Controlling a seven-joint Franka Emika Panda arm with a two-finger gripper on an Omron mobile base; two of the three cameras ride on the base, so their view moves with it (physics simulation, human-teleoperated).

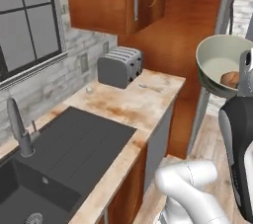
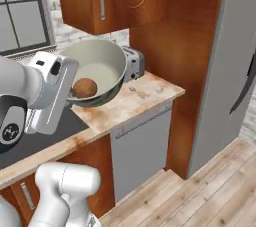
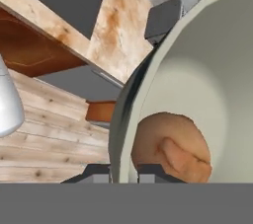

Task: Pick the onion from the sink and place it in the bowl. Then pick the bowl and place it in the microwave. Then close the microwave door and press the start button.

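**Bowl in the air, onion aboard**

Jaws point(image 3: 123, 169) pinch the bowl point(image 2: 100, 71) by its rim, wall between them. Onion point(image 2: 84, 88) rests low inside, right by the jaws. Bowl is tilted, lifted off the counter point(image 2: 142, 98), presumably microwave-bound.

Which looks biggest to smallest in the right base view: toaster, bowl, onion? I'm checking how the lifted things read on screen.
1. bowl, though it is lifted nearer the camera, which inflates it.
2. toaster, partly hidden behind the bowl, so unsure.
3. onion, clearly smallest.
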